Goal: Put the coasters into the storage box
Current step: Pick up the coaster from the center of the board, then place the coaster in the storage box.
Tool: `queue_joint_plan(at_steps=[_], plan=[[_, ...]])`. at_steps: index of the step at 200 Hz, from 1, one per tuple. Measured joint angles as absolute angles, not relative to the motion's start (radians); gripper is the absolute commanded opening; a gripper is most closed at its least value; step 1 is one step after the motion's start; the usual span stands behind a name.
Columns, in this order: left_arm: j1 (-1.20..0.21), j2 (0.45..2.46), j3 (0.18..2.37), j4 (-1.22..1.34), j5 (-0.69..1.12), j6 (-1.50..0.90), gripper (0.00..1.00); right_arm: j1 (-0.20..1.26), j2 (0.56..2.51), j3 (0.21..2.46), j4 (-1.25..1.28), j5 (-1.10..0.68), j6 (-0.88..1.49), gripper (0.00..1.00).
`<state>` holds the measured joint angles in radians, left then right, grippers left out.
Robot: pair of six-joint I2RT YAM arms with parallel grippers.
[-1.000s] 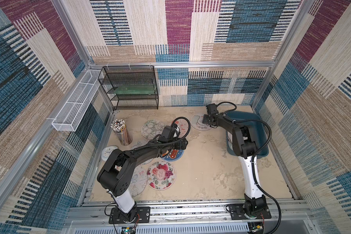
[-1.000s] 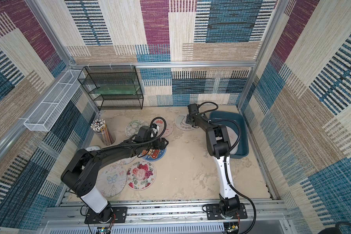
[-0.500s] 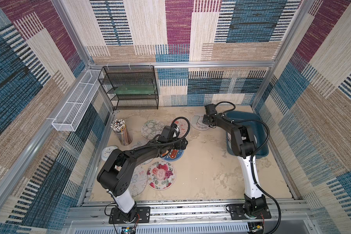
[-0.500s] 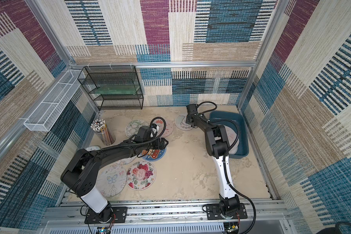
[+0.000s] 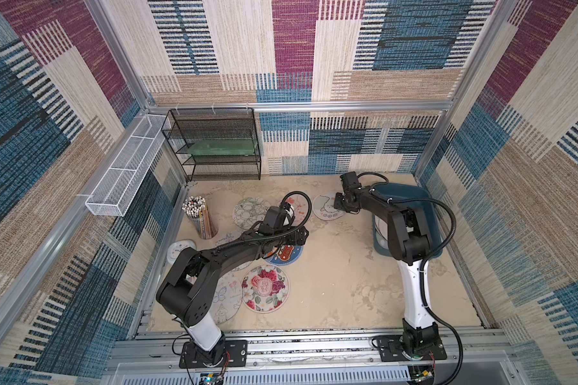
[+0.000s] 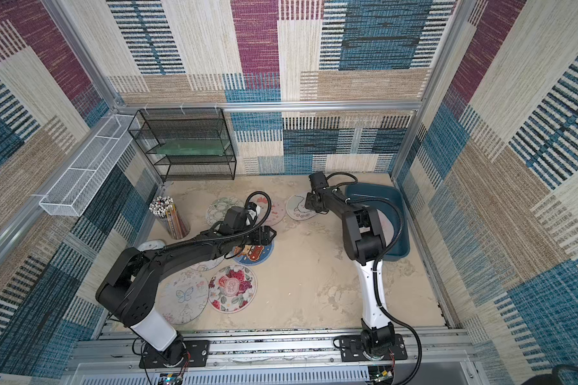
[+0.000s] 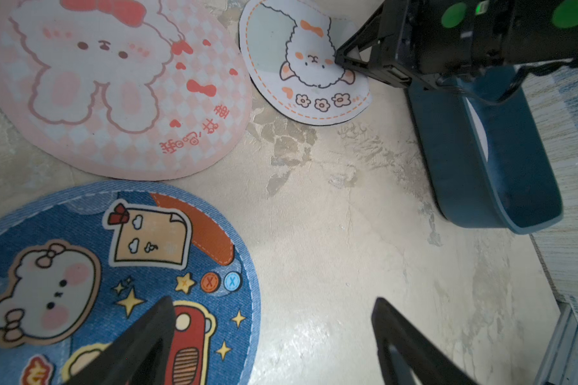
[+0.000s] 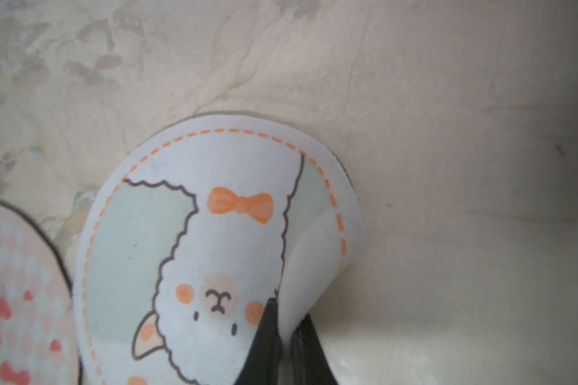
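A white alpaca coaster (image 5: 326,208) (image 8: 214,250) lies at the back, just left of the teal storage box (image 5: 429,208) (image 6: 399,203) (image 7: 501,186). My right gripper (image 8: 286,313) (image 5: 340,202) is shut on its curled-up edge. My left gripper (image 7: 271,303) (image 5: 301,235) hangs open over the rim of a blue cartoon coaster (image 7: 80,266) (image 5: 286,255), holding nothing. A pink bunny coaster (image 7: 114,83), a line-drawn one (image 5: 249,210), a floral one (image 5: 264,288) and a butterfly one (image 5: 227,296) lie flat. A pale coaster (image 5: 381,226) shows inside the box.
A pencil cup (image 5: 202,216) and a pale-blue clock (image 5: 177,248) stand by the left wall. A black mesh rack (image 5: 214,146) is at the back left, and a white mesh tray (image 5: 127,166) hangs on the left wall. My right arm reaches over the box.
My right gripper has shut on the alpaca coaster's edge, which now curls up off the table. My left arm has not moved.
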<state>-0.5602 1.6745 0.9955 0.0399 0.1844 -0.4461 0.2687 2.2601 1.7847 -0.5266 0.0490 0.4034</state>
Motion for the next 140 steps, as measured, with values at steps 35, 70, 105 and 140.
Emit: queue_joint_plan(at_steps=[35,70,105,140], plan=[[-0.559,1.666,0.991,0.039,0.181,-0.446,0.91,0.269,2.126,1.720,-0.536,0.036,0.403,0.05],[-0.559,1.661,0.985,0.039,0.181,-0.446,0.91,0.266,1.988,1.629,-0.533,0.057,0.403,0.05],[-0.557,1.649,0.977,0.039,0.181,-0.446,0.91,0.238,1.818,1.511,-0.517,0.090,0.403,0.05],[-0.556,1.640,0.970,0.040,0.181,-0.446,0.91,0.186,1.651,1.406,-0.503,0.109,0.403,0.05]])
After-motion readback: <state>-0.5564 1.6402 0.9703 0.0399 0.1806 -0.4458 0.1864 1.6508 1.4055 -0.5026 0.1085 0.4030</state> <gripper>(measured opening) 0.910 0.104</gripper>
